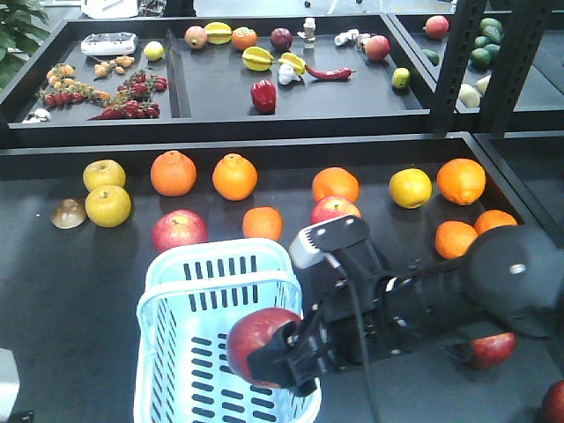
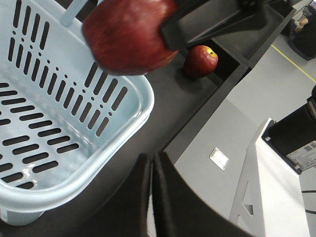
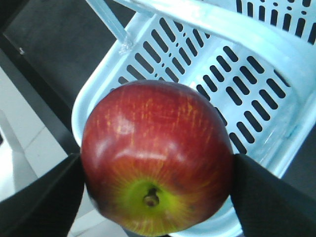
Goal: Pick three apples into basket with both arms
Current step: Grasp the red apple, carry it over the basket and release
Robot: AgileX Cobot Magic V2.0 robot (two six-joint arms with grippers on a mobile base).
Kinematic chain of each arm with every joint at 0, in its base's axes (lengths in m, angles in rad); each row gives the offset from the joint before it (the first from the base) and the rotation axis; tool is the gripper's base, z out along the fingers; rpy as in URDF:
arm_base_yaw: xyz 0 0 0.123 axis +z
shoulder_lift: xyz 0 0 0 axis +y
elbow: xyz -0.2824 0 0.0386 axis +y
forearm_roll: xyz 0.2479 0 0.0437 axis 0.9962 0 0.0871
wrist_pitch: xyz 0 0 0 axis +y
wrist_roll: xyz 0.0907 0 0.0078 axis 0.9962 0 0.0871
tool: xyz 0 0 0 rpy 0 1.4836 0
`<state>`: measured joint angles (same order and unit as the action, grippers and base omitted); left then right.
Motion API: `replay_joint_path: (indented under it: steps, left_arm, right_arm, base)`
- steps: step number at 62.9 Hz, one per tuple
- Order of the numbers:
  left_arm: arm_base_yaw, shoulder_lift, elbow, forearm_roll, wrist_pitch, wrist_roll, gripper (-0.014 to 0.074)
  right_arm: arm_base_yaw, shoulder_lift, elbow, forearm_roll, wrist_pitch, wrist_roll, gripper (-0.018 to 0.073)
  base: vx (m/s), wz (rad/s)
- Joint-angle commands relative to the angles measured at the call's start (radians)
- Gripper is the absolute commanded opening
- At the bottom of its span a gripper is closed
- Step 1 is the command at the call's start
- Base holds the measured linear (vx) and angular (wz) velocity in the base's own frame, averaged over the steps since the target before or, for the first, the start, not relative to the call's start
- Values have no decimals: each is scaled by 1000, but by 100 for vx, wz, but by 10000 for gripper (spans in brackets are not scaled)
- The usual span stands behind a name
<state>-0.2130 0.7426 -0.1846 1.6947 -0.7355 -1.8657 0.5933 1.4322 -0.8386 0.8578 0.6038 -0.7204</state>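
My right gripper (image 1: 269, 348) is shut on a dark red apple (image 1: 256, 339) with a yellow-green stem end (image 3: 155, 158), hanging over the near right rim of the pale blue basket (image 1: 216, 256). Its black fingers (image 3: 44, 197) press the apple from both sides. The basket's slotted floor (image 3: 247, 64) shows nothing in it. A second dark red apple (image 1: 492, 348) lies on the table under the right arm, also seen in the left wrist view (image 2: 201, 60). A third (image 1: 555, 401) sits at the lower right edge. My left gripper (image 2: 152, 163) is shut on nothing, low beside the basket's corner (image 2: 133, 128).
Brighter pinkish-red apples (image 1: 179, 231) (image 1: 333, 210), several oranges (image 1: 234, 176) and yellow fruits (image 1: 107, 204) lie behind the basket. A raised tray wall (image 1: 264, 141) closes off the back shelves. The table's near edge (image 2: 207, 108) drops to the floor beside the basket.
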Motion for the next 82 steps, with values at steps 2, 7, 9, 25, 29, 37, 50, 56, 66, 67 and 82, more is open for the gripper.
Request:
replay_joint_path:
  steps: [2,7,9,25,29,37,50,56,66,67,82]
  left_arm:
    - [3,-2,-21,-51,-6,0,-6]
    - [3,-2,-21,-51,-6,0,-6]
    - [3,-2,-21,-51,-6,0,-6]
    - [3,-2,-21,-51,-7,0,-6]
    - [3,-2,-21,-51,-7,0,-6]
    - [3,-2,-21,-51,-7,0,-6]
    - [3,-2,-21,-51,-7,0,-6]
    - [3,-2,-21,-51,-7,-1,-6]
    - [3,-2,-21,-51,-7,-1,-6]
    - [3,-2,-21,-51,-7,-1,-6]
    - [3,-2,-21,-51,-7,-1,-6]
  right_arm:
    - [14,1,-25,60,-45,-29,377]
    - [14,8,-25,68,-45,-29,517]
    - [14,8,-25,68,-46,-29,571]
    - [14,8,-25,70,-69,-28,705]
    - [14,8,-25,71,-68,-26,690]
    - [13,7,-25,91,-37,-20,601]
    - [8,-32,-25,61,67,-13,221]
    - [-18,-66,-25,6,111,34,-17]
    - [-120,-160,-25,-173,209,223,-8]
    - [-134,-173,-25,-211,222,247,-8]
    - [-334,-264,-25,-780,240,620,-4]
  base:
    - [0,0]
    - [0,0]
    - [0,0]
    - [0,0]
    - [0,0]
    - [0,0]
    - [0,0]
    - [0,0]
    - [0,0]
    - [0,0]
    - [0,0]
